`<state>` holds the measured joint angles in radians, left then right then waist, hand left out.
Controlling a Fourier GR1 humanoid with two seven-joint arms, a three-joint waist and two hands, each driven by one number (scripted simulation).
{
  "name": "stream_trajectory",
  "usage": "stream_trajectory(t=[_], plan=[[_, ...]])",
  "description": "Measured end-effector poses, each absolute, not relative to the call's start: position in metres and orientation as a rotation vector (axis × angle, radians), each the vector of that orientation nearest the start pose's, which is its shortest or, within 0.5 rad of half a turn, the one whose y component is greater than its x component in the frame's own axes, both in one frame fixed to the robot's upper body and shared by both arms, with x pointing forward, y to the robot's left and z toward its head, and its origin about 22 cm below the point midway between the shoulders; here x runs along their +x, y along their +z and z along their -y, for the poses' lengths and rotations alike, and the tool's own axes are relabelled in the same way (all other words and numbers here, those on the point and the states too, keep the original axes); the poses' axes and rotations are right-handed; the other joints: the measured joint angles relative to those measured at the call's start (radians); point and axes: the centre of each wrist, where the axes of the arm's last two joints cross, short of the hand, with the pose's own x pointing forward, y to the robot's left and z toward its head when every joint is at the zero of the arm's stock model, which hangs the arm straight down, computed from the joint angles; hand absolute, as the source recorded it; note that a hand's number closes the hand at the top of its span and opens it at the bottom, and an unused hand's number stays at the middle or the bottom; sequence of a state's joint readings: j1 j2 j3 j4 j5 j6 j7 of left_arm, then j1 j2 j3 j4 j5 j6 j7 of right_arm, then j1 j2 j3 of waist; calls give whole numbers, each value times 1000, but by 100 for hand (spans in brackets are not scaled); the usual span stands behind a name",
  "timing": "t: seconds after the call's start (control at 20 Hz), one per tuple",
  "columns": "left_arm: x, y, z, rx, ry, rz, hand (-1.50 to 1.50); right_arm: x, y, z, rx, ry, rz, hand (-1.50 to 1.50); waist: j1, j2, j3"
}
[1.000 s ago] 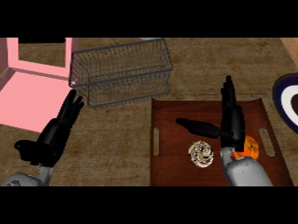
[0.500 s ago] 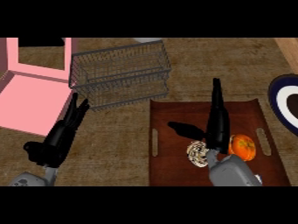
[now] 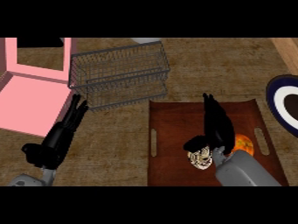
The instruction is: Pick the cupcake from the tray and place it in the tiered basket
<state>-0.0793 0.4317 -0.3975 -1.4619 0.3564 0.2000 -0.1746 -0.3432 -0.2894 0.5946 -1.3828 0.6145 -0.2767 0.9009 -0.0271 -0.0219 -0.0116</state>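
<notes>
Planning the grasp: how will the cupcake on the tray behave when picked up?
The cupcake looks small beside the right hand, so probably light. Its pale patterned top may be soft and squash if pinched. Being round, it could roll across the tray if tipped.

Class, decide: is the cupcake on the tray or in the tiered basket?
On the tray. The cupcake lies on the tray, beside the right hand, well apart from the tiered basket.
</notes>
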Motion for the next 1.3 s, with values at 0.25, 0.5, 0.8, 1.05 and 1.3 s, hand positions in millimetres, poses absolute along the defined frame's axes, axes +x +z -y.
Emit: stream_trajectory(t=[0.25, 0.5, 0.8, 1.05, 1.3], plan=[[243, -8, -239, -60, -222, 1569, 0, 276, 58, 107, -820, 838, 906, -150, -4, -1, 5], [244, -12, -238, -65, -218, 1575, 0, 270, 84, 86, -816, 873, 907, -150, -5, 2, 9], [243, -11, -242, -73, -225, 1577, 0, 271, 83, 83, -909, 864, 871, -150, -5, 3, 11], [243, -11, -241, -80, -226, 1578, 0, 271, 67, 90, -925, 856, 773, -150, -6, 7, 12], [245, -12, -242, -85, -224, 1574, 0, 263, 59, 92, -916, 829, 727, -150, 4, 11, 13]])
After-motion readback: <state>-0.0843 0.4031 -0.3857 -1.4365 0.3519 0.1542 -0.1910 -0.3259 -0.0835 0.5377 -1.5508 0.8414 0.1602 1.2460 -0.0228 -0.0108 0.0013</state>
